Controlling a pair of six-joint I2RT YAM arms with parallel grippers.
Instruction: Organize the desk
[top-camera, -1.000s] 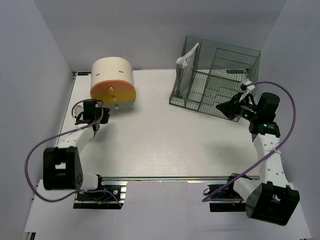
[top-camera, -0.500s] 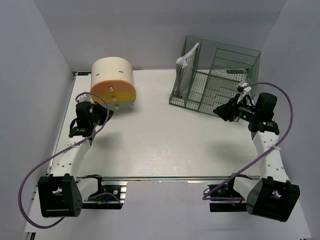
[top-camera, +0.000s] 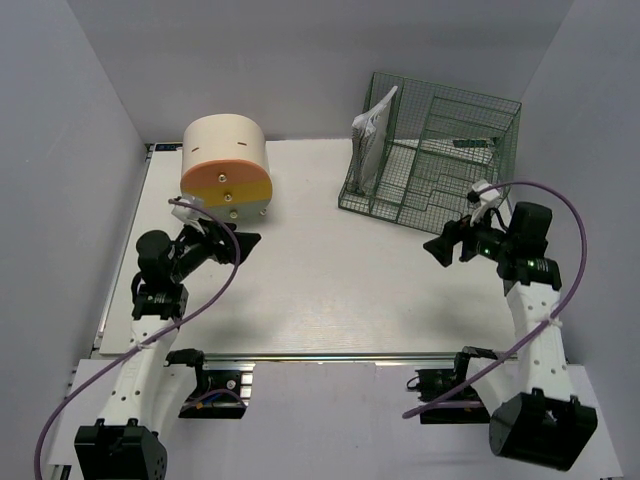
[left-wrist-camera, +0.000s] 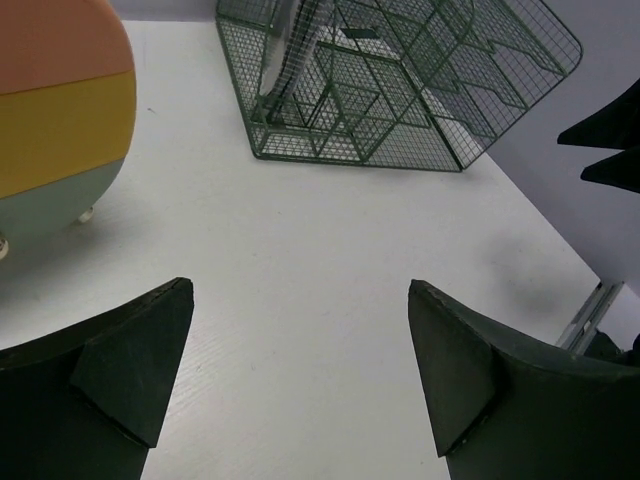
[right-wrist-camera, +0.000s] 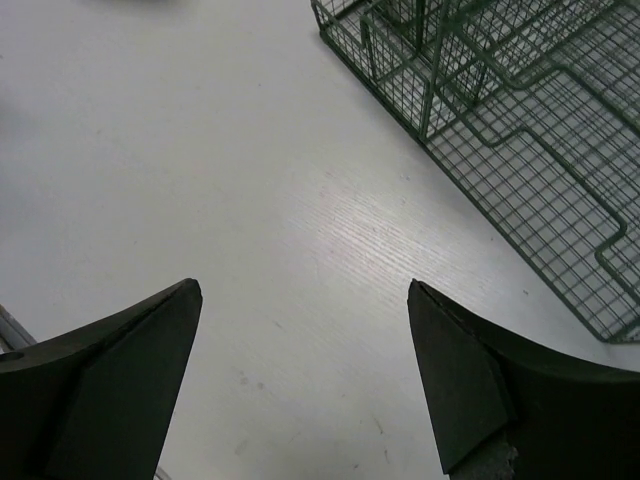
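The desk (top-camera: 330, 280) is a wide white tabletop, and its bare surface fills both wrist views (left-wrist-camera: 300, 200) (right-wrist-camera: 200, 150). My left gripper (top-camera: 246, 243) hovers over the desk's left side, just in front of the round drawer box, pointing right. It is open (left-wrist-camera: 300, 290) and only bare desk shows between its jaws. My right gripper (top-camera: 436, 248) hangs over the right side, below the green rack's near corner, pointing left. It is open too (right-wrist-camera: 300, 285), holding nothing. The two grippers face each other across the middle.
A cream-and-orange round drawer box (top-camera: 225, 165) (left-wrist-camera: 50, 110) stands at the back left. A green wire rack (top-camera: 430, 150) (left-wrist-camera: 400, 80) (right-wrist-camera: 520, 130) with a white packet (top-camera: 370, 135) in it stands at the back right. A metal rail (top-camera: 350, 357) runs along the front edge.
Both grippers have opened wide. The left arm swung round from beside the drawer box to point right. The right gripper drew back slightly toward the front.
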